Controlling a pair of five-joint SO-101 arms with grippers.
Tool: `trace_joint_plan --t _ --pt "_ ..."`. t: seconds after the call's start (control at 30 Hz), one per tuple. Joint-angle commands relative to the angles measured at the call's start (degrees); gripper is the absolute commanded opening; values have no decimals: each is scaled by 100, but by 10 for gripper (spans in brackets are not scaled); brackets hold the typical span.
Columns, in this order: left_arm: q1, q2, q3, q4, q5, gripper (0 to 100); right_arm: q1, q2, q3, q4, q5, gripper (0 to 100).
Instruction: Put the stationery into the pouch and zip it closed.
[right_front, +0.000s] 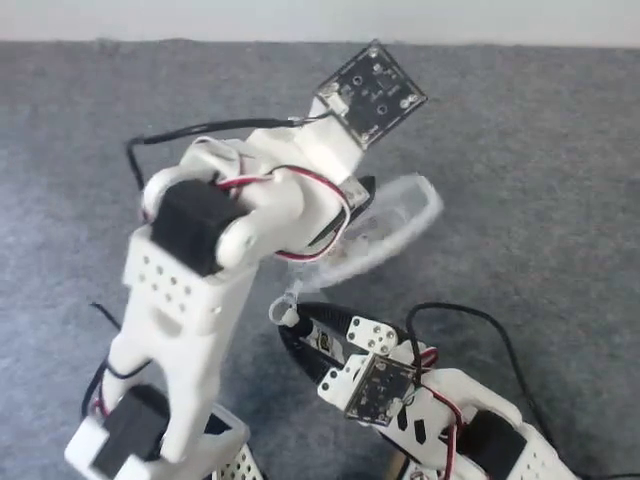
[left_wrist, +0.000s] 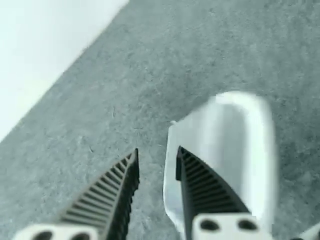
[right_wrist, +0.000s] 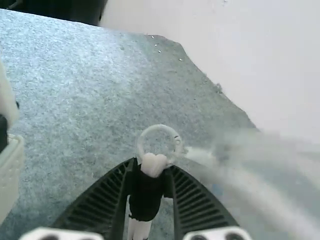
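The table (right_front: 560, 150) beneath me wears a grey, felt-like covering with a fuzzy, mottled nap. Along its far edge a plain white wall (right_front: 300, 18) meets the grey in a straight line. My left wrist camera sees that same pale surface bordering the grey. From my right wrist, a dark shape (right_wrist: 60, 10) sits beyond the table's edge, beside the pale wall; I cannot tell what it is.
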Motion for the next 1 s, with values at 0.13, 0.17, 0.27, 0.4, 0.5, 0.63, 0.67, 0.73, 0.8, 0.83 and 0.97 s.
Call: trace_joint_plan --t 0.13,0.17,0.27,0.4,0.5,0.63,0.67,0.73,0.8,0.83,0.97 --pt "-396 -941 -215 176 527 116 171 -92 -598 382 53 6" --pt "-475 -1037 -84 176 589 116 198 -92 -677 479 70 6" --pt "-580 -1345 418 176 598 116 365 -92 -976 778 79 6" --pt "-545 -1890 1138 167 589 116 620 -92 -1433 1218 79 6" --pt "-545 -2251 1552 158 457 116 831 -92 -1758 1525 88 6" --pt "-571 -2523 2088 70 343 116 1007 -92 -2004 1815 290 6" --pt "-563 -2549 2185 62 343 117 1024 -92 -2048 1851 334 6" --pt "-536 -2576 2396 35 343 117 1086 -92 -2119 1895 334 6" --pt "-536 -2585 2589 35 229 117 1191 -92 -2198 1930 334 6" --pt "-536 -2585 2668 35 211 117 1270 -92 -2224 1965 334 6" --pt "-536 -2585 2993 35 290 118 1675 -92 -2391 1991 325 6"
